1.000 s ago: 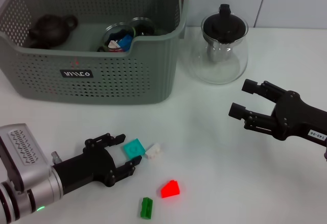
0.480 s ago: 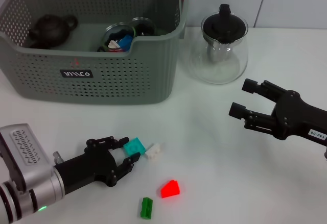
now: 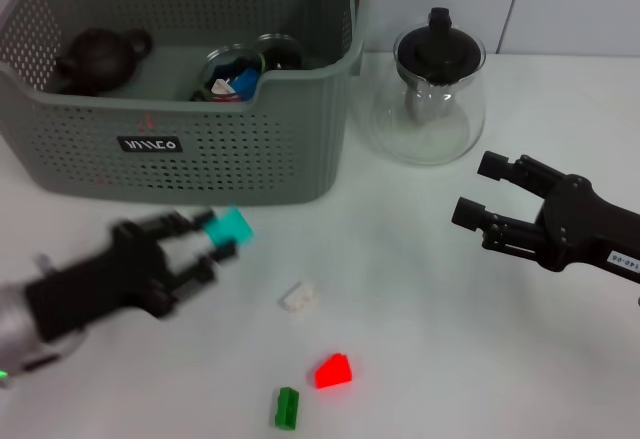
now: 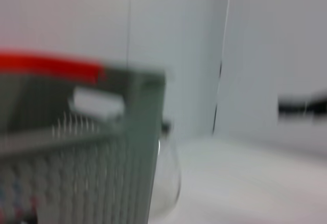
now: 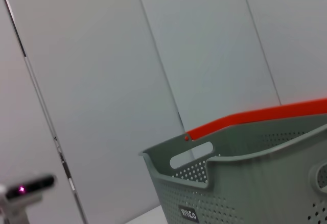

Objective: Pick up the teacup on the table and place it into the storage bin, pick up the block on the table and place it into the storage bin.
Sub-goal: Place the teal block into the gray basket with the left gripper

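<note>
Teal block (image 3: 231, 225) pinched in left gripper (image 3: 200, 242), held off the table (image 3: 420, 339) just before the storage bin (image 3: 180, 149) front wall; right gripper (image 3: 478, 191) spread, idle near glass teapot (image 3: 437, 99); risk: too low a carry could clip that wall, dislodging block

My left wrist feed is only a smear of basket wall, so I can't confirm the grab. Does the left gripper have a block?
Observer: Yes. In the head view the left gripper is shut on the teal block, in front of the storage bin.
Operator: Which blocks lie on the table?
Observer: A white block, a red block and a green block lie on the table.
Operator: And the right arm?
Observer: The right gripper hangs open near the glass teapot, holding nothing.
</note>
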Available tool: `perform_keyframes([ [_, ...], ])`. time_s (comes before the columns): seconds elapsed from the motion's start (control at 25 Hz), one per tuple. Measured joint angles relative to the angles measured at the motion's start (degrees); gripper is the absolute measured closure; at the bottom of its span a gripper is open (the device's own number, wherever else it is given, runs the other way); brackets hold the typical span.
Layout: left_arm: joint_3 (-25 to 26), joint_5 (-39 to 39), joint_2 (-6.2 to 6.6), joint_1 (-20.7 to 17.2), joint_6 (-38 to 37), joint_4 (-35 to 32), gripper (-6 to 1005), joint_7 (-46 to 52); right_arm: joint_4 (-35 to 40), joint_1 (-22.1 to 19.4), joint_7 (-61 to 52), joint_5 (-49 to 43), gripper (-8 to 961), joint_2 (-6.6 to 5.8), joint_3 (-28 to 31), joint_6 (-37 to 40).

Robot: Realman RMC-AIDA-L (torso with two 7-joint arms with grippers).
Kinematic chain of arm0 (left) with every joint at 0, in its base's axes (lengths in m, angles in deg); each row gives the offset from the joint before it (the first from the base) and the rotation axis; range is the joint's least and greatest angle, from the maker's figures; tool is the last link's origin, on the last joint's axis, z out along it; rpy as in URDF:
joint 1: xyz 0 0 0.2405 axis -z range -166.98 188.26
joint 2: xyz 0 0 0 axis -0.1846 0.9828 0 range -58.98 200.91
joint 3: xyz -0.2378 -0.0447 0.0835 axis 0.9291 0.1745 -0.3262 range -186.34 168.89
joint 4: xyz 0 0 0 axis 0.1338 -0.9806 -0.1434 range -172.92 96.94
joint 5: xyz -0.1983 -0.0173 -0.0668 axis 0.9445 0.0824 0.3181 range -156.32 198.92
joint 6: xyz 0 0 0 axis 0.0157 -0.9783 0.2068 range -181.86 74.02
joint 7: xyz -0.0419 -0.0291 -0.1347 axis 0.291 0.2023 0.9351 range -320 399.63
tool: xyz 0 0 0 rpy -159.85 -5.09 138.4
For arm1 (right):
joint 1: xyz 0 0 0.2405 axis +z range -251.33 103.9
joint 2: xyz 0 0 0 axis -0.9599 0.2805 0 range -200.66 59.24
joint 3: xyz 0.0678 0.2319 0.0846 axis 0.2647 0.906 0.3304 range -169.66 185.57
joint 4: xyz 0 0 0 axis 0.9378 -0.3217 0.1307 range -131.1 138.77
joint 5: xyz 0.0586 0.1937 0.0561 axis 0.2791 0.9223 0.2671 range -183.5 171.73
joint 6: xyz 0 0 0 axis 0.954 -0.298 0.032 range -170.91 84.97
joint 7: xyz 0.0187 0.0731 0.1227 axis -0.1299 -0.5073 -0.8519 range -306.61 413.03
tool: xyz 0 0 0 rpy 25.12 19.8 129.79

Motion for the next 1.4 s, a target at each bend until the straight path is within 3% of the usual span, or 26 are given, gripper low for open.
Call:
perform_keyframes([
  [0.2,11.57,4.54,3.96,2.34,-17.82,-4.95,572,13.44,0.0,0.11,0.0,0.0,8,0.11,0.15,-0.25],
  [0.32,14.87,9.49,5.46,4.94,-20.19,-7.43,568,22.75,0.0,0.38,0.04,0.0,8,0.24,0.16,-0.35],
  [0.48,15.09,14.96,6.64,9.5,-17.5,-12.87,563,34.27,0.08,0.52,0.05,0.0,8,0.33,0.16,-0.2],
  [0.64,9.68,14.18,8.03,14.43,-7.99,-18.1,558,42.91,0.07,0.55,0.07,0.0,8,0.34,0.19,-0.13],
  [0.8,-5.27,8.71,9.41,18.11,8.39,-22.05,553,51.73,0.0,0.55,0.3,0.0,8,0.35,0.24,-0.49],
  [0.92,-14.95,0.61,9.34,20.18,20.16,-23.49,550,56.66,0.0,0.55,0.4,0.0,8,0.41,0.24,-0.54],
  [1.04,-22.43,-8.75,8.31,21.85,29.2,-23.01,546,59.85,0.01,0.55,0.46,0.0,8,0.42,0.24,-0.43],
  [1.28,-26.43,-20.34,5.6,22.43,38.64,-23.9,538,68.02,0.17,0.55,0.44,0.0,8,0.35,0.24,-0.23],
  [1.4,-26.5,-20.99,5.34,22.45,39.0,-24.06,535,68.75,0.11,0.55,0.4,0.0,8,0.3,0.24,-0.23],
])
